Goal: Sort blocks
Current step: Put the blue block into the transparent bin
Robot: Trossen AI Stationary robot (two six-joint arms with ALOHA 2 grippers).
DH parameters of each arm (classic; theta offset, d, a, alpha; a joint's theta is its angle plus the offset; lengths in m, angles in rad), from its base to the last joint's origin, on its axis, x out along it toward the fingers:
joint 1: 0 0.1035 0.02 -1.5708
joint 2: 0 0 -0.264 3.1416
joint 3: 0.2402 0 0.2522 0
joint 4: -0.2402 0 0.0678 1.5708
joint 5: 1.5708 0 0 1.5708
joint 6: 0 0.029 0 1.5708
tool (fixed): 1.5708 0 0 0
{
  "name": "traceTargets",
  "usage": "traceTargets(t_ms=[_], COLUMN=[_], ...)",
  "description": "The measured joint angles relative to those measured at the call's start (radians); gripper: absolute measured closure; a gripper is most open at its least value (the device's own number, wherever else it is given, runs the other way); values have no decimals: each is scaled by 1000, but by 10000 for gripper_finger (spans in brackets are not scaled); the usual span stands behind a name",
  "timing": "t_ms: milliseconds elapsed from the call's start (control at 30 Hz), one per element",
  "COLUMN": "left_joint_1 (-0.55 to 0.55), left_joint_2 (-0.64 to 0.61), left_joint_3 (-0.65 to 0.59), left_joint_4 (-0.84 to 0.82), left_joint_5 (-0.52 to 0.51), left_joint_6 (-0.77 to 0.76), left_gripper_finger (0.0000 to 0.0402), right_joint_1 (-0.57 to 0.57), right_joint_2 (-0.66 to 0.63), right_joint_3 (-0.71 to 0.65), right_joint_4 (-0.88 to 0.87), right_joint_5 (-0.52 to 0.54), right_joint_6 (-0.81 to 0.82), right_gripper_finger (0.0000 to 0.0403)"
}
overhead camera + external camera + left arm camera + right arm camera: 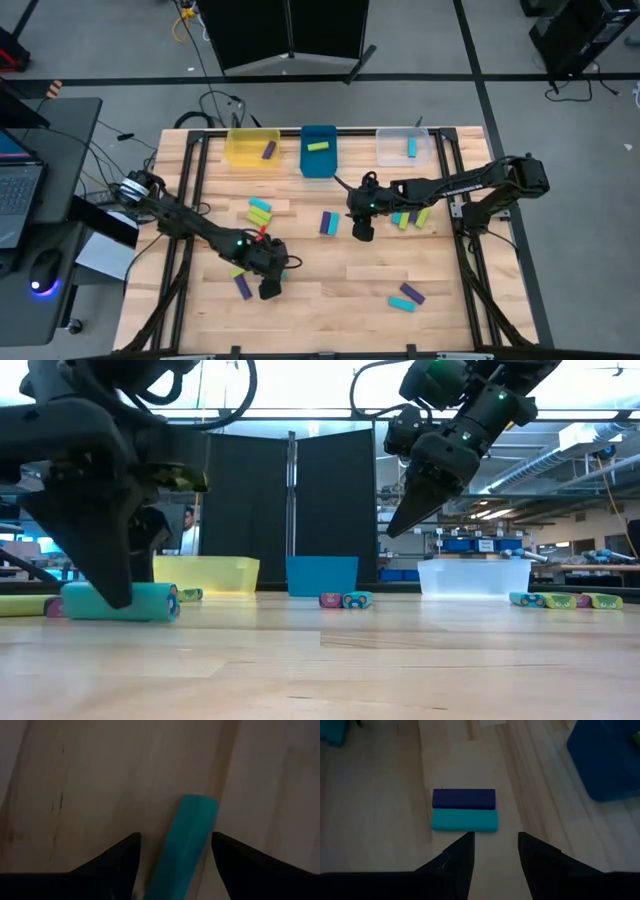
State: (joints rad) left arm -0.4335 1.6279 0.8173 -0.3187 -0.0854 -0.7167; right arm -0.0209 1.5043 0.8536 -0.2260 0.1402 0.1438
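Observation:
My left gripper is open and low at the table's near left. Its fingers stand on either side of a cyan block that lies flat on the wood. A lime block and a purple block lie just beside it. My right gripper is open and raised above mid-table. Ahead of it a purple block and a cyan block lie side by side. My left gripper points down over the cyan block, with its fingers across the block's width. One fingertip is very close to the block's long side; I cannot tell whether it touches. The block lies flat on the table.
At the far edge stand a yellow bin holding a purple block, a blue bin holding a lime one, and a clear bin holding a cyan one. More blocks lie at centre-left, right and near right.

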Motion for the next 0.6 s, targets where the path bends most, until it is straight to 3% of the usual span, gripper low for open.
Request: traceTargets(t_ms=[200,467,600], left_joint_1=[-5,-20,-19], left_joint_2=[40,62,67], left_joint_3=[6,50,92], left_joint_4=[-29,-107,-163], left_joint_5=[-25,-70,-132], left_joint_6=[-19,35,98], left_gripper_finger=[180,295,301], right_joint_1=[21,48,56], right_joint_2=[0,0,0], right_joint_3=[0,0,0], right_joint_4=[0,0,0], right_joint_5=[1,1,1], right_joint_6=[18,19,19], right_gripper_finger=[240,241,241])
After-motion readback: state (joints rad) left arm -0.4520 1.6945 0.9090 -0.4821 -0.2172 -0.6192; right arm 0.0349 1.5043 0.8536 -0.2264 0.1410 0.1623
